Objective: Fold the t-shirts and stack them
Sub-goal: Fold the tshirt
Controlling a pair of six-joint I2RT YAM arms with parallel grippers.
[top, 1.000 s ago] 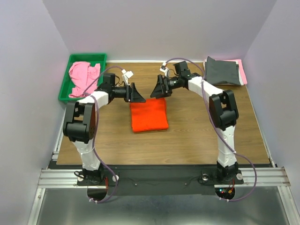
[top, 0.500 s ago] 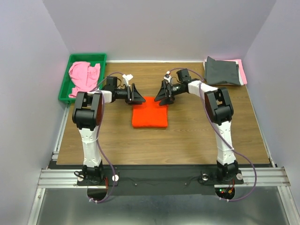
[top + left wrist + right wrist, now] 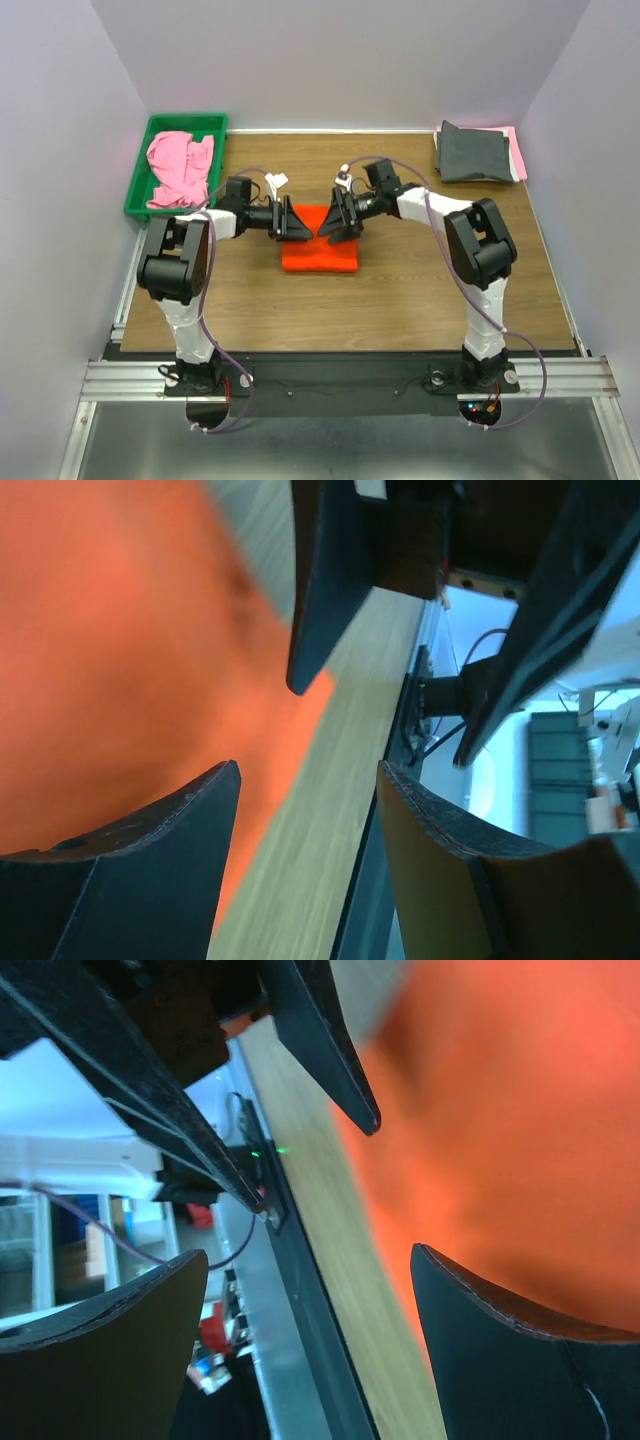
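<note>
Left end effector (image 3: 300, 222), right end effector (image 3: 330, 222) gape over squarish orange t-shirt (image 3: 320, 258).

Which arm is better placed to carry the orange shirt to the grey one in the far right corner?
Likely the right. The right end effector and left end effector both sit open over the orange shirt's middle, but the grey shirt lies on the right arm's side.

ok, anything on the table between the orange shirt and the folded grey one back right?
Nothing visible. The table is bare wood between the orange shirt and the grey shirt. Only the right arm reaches across above that stretch.
</note>
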